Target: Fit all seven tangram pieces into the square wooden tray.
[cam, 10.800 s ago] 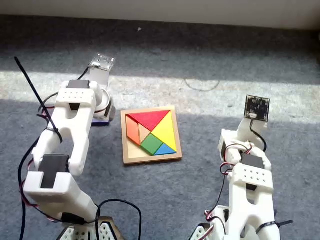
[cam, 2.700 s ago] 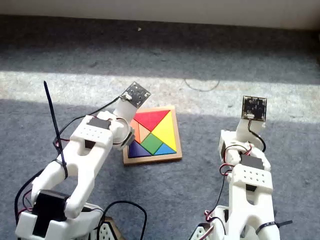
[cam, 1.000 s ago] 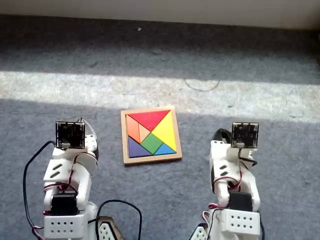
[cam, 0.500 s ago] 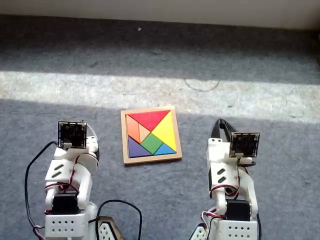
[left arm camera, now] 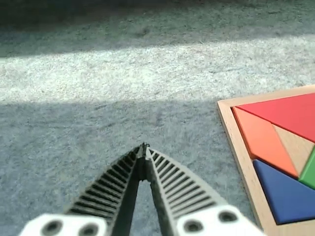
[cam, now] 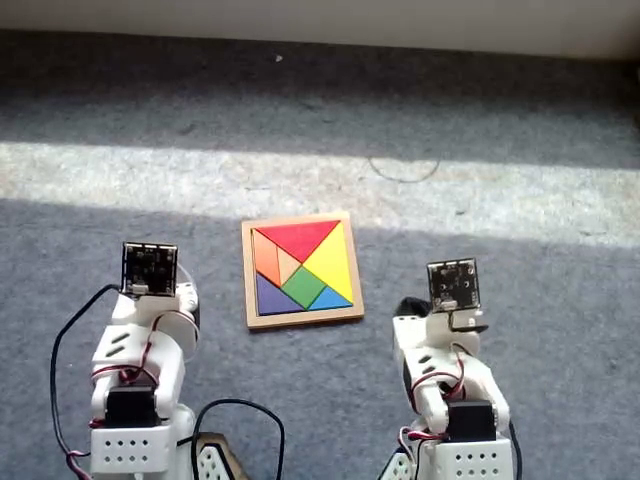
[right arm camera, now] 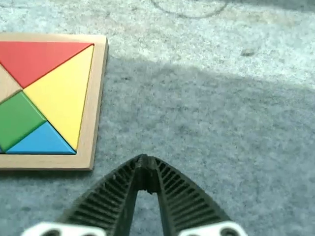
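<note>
From above: square wooden tray (cam: 300, 320) flat near the middle of the grey carpeted desk (cam: 520, 130), all seven pieces seated inside, edge to edge. Within the tray: red triangle (cam: 300, 238) at 12 o'clock, yellow triangle (cam: 330, 265) at 3, light blue triangle (cam: 332, 298) at 5, green square (cam: 303, 288) just off centre toward 6, dark blue triangle (cam: 268, 297) at 7, orange piece (cam: 265, 262) at 9, tan triangle (cam: 288, 267) between orange and centre. Left arm (cam: 140, 340) folded back at 8 o'clock from the tray, right arm (cam: 450, 370) at 4 o'clock, neither touching it. Sunlit band (cam: 120, 175) across the desk at 12 o'clock, thin loop of thread (cam: 405, 172) lying in it toward 1.

Left wrist: left jaws clenched, ribbed tips meeting, gripping nothing, over carpet. Beside them, apart, one side of the tray with red, orange, tan, dark blue and a sliver of green.

Right wrist: right jaws likewise clenched, tips pressed together, gripping nothing, over carpet. Near them, not touching, a tray corner holding red, yellow, green and light blue.
</note>
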Robot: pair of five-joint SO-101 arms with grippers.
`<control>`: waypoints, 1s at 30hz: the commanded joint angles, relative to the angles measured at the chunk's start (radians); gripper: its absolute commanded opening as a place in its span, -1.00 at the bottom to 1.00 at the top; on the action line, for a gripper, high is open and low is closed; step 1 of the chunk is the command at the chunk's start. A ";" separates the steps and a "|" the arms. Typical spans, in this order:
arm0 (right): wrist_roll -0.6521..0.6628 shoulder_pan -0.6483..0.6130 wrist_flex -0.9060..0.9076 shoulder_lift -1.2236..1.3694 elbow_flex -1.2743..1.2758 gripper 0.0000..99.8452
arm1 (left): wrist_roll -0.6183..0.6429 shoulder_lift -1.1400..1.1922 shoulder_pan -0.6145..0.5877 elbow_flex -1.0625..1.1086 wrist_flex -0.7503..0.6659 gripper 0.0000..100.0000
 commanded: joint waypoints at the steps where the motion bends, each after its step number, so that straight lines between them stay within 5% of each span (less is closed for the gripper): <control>1: -0.008 -0.007 0.091 -0.015 0.097 -0.98 | -0.006 -0.035 0.056 0.021 0.193 -0.99; 10: -0.008 0.229 0.239 -0.015 0.097 -0.98 | -0.008 -0.039 0.068 0.021 0.457 -0.99; 19: -0.011 0.496 0.252 -0.016 0.097 -0.98 | -0.008 -0.039 0.070 0.021 0.505 -0.99; 30: -0.011 0.533 0.252 -0.016 0.097 -0.98 | -0.005 -0.041 0.071 0.021 0.506 -0.99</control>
